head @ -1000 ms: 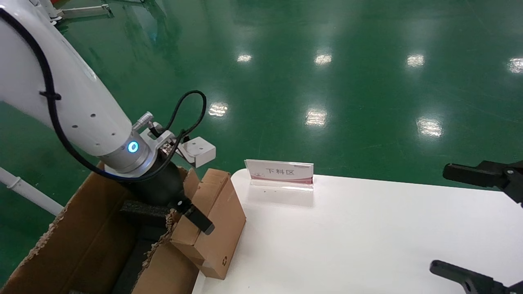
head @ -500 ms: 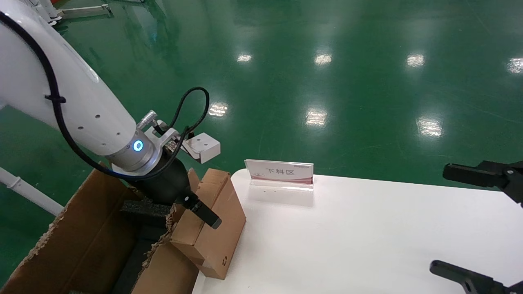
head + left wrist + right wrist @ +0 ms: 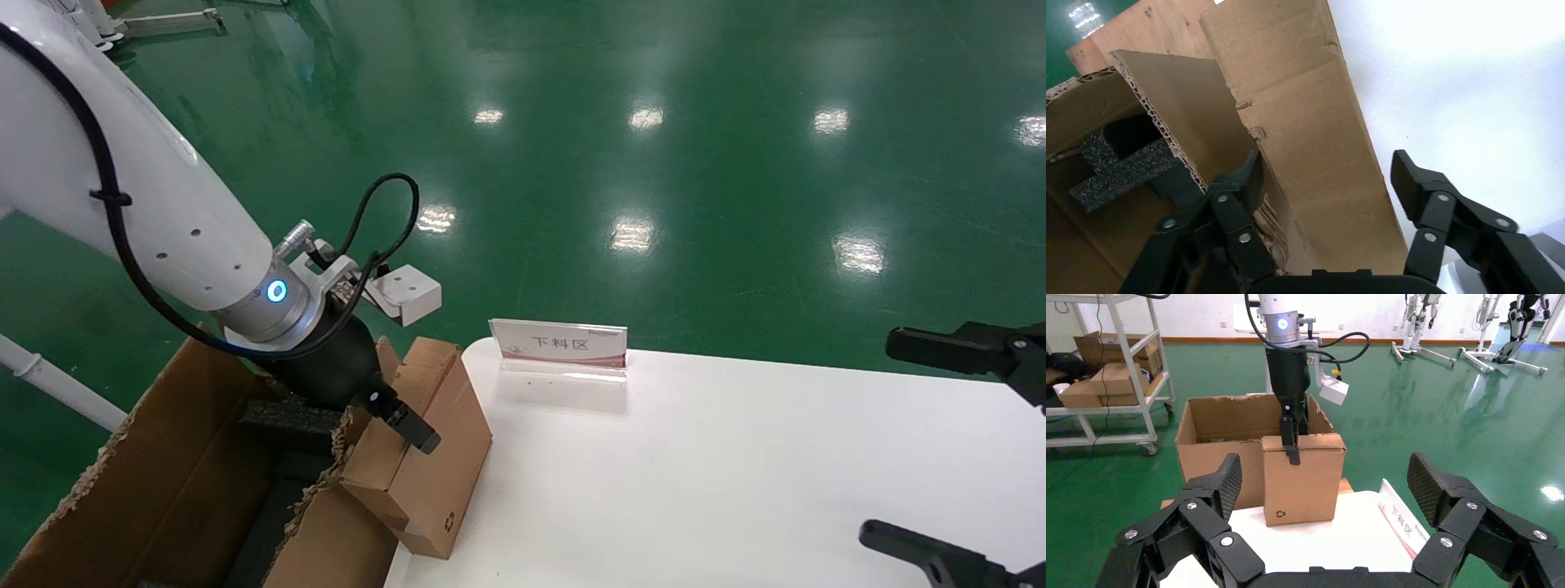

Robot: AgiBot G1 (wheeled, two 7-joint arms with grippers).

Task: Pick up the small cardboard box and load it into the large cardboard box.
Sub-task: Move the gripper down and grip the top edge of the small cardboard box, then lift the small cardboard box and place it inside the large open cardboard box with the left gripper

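right claw (image 3: 1324, 496) sits parked near me over the counter (image 3: 735, 490), fingers spread wide. Small cardboard box (image 3: 429, 445) stands upright at the counter's left edge, beside the large cardboard box (image 3: 163, 482)'s ragged wall. Left claw (image 3: 1324, 184) straddles its top, fingers apart, barely shifted since a moment ago. White sign (image 3: 560, 343) farther back

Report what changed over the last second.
The left gripper shifted slightly toward the table and up along the small cardboard box, which did not tip. It stays upright beside the large cardboard box, jaws straddling it. The right gripper stayed parked, open.
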